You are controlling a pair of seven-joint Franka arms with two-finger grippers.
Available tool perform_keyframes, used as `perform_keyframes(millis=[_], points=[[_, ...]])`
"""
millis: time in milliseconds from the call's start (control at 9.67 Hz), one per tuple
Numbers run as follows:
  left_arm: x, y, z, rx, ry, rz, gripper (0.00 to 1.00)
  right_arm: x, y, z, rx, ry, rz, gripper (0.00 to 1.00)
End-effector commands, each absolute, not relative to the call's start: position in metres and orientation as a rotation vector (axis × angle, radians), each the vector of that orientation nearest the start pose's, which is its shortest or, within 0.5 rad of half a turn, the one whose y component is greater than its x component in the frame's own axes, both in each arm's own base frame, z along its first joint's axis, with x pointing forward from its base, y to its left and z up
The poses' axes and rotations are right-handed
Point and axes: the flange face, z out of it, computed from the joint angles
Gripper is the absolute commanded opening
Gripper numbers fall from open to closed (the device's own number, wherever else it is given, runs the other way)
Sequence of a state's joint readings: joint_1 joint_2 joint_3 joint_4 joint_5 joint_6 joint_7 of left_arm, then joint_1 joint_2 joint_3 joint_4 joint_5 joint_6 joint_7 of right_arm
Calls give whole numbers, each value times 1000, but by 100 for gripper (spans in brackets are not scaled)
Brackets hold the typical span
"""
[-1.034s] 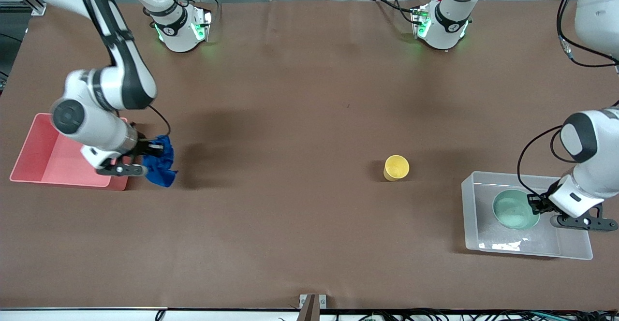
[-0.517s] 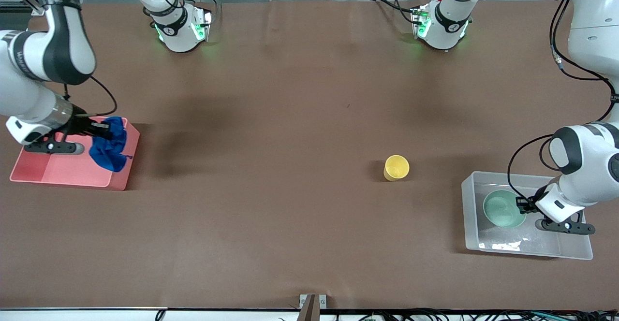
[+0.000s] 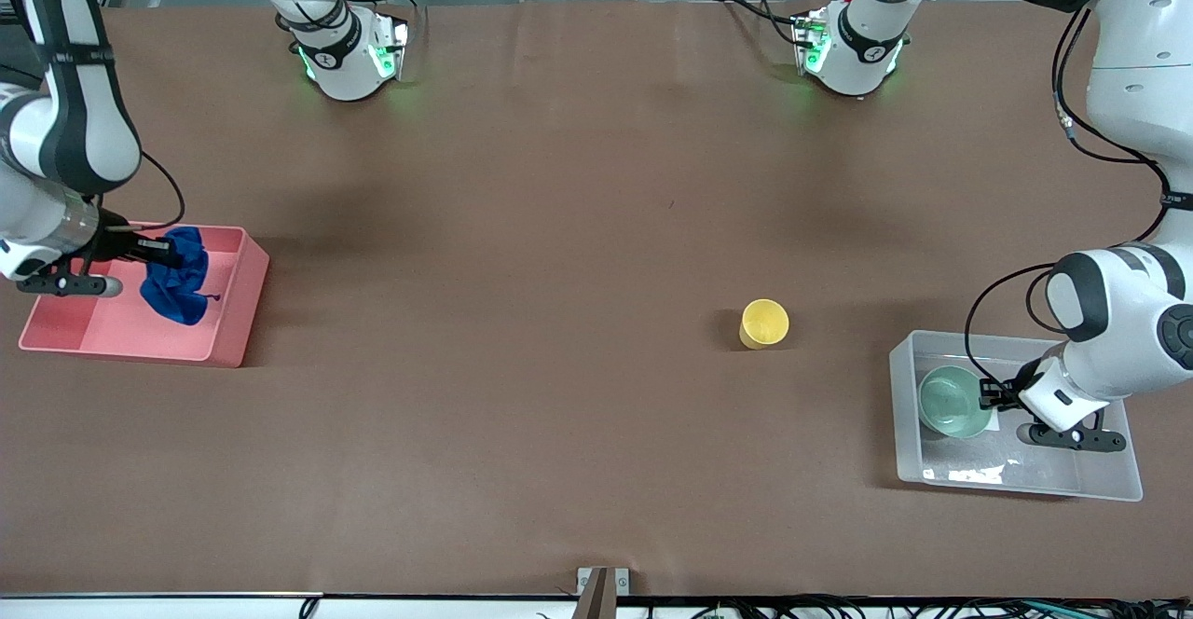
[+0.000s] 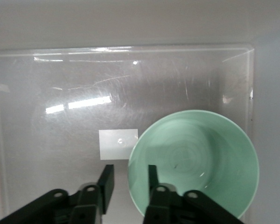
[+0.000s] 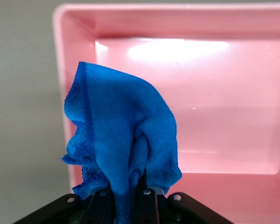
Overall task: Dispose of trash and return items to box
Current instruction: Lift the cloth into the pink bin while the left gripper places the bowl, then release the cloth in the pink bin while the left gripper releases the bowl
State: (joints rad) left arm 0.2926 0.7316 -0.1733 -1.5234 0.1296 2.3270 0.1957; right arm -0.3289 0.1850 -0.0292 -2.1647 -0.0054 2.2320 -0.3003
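A: Label? Blank white sticker (image 4: 118, 144) on clear plastic box (image 3: 1109, 484) floor; open left gripper (image 4: 128, 179) straddles smooth mint-green bowl (image 4: 196, 161) rim inside it.

B: Right gripper (image 5: 126, 186) clamps wrinkly blue cloth wad (image 5: 123, 140) over pink bin (image 3: 224, 344). Yellow cup (image 3: 764, 323) on table.

Brown table (image 3: 559, 414) carries a pink bin (image 3: 228, 344) at the right arm's end, a clear box (image 3: 1109, 484) at the left arm's end, and a yellow cup (image 3: 764, 323) (standing upright) between them.

Bright, even overhead light; soft shadows
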Motion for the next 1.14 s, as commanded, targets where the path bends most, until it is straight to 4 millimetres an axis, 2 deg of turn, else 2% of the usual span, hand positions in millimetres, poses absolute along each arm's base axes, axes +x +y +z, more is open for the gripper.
perform_keyframes(millis=[0,103,207,310,414,621,828,1034], points=[[712,112,261,-3135,171,-150,100,512,-205,268,-3112,58,162,38],[713,101,290,-3128,177,-150,100,513,-206,267,-3112,63,159,65],[711,88,314,-3129,165,-151,100,514,-206,270,-3113,61,159,83],[709,61,336,-3128,169,-152,100,515,-205,275,-3116,56,148,93],[703,40,346,-3136,105,-82,100,520,-205,292,-3123,50,124,100],[684,-23,355,-3156,-12,0,100,542,-197,363,-3119,20,144,100],[658,-74,341,-3175,-85,68,100,561,-183,443,-3123,-24,139,100],[630,-126,318,-3186,-221,55,100,565,-149,514,-3138,-108,88,100]])
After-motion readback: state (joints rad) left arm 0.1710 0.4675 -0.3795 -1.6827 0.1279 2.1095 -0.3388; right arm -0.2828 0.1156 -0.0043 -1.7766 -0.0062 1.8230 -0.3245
